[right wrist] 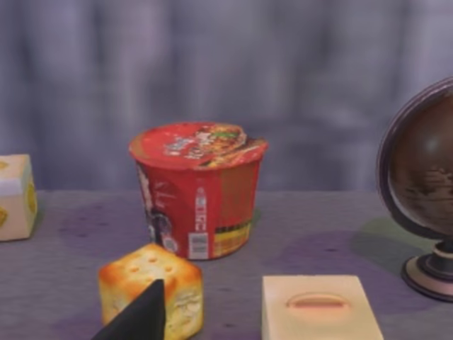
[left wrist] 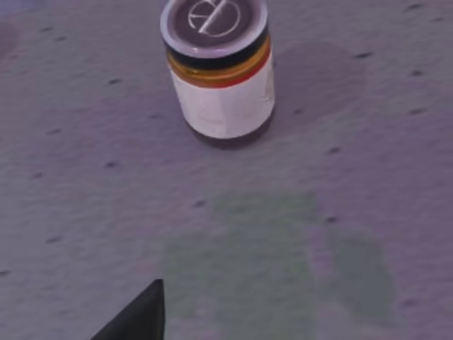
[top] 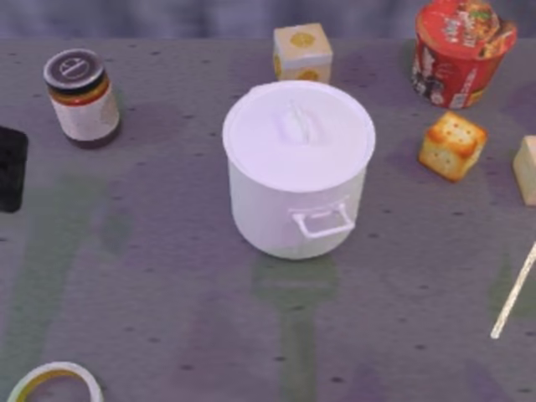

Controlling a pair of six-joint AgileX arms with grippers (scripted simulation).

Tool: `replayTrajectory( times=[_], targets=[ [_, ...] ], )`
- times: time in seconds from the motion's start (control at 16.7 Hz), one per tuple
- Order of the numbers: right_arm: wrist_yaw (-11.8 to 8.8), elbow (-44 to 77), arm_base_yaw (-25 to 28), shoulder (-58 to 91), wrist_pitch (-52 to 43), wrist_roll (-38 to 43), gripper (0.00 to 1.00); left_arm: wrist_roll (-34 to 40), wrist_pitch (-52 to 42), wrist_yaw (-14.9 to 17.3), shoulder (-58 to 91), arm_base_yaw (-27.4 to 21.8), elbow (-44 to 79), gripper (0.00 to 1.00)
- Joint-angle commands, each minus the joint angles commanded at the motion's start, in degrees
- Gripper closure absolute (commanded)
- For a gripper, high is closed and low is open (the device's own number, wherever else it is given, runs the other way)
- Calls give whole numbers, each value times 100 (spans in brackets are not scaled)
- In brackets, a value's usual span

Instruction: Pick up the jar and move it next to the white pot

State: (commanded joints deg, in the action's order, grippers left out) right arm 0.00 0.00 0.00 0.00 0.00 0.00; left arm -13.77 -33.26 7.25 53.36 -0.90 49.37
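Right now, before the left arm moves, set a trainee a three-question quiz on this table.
1. True or false: the jar already stands touching the white pot.
2. Multiple choice: what lies nearest the red instant-noodle cup? A) the tape ring B) the cracker-patterned cube C) the jar
3. Fill in: seen from above, the jar stands on the table's ____ side.

Key: 1 false, it stands upright and well apart from the pot, lid on. 2 B. 3 left.
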Motion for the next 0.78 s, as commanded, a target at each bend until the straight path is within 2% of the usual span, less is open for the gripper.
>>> replayTrajectory(
  times=[0.42, 0.78],
  targets=[
    [0, 0, 0, 0, 0, 0, 0, -1225, -2010, 377, 3954, 21, 4629, 0],
    [0, 0, 0, 0, 0, 0, 0, -2181, -3568, 521, 7177, 113, 8302, 0]
  ],
)
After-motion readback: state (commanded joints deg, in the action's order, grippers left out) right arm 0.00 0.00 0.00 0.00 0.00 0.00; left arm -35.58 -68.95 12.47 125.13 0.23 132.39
